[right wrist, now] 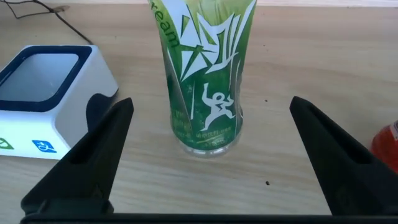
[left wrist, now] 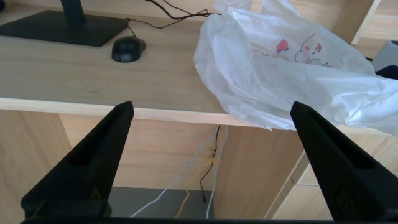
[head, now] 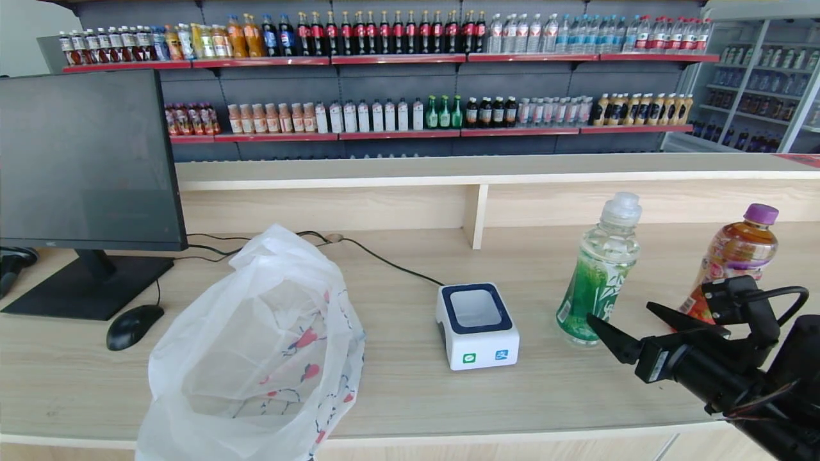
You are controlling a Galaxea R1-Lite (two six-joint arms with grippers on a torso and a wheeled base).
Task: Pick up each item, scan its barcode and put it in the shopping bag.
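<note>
A clear bottle with a green label stands upright on the counter, right of the white barcode scanner. An amber drink bottle with a purple cap stands farther right. My right gripper is open just in front of the green bottle, its fingers apart and short of it; in the right wrist view the green bottle is centred between the fingers with the scanner beside it. The white shopping bag sits open on the left. My left gripper hangs open at the counter edge, facing the bag.
A monitor on its stand and a black mouse occupy the counter's left end, with a cable running to the scanner. A raised ledge borders the back. Drink shelves stand behind.
</note>
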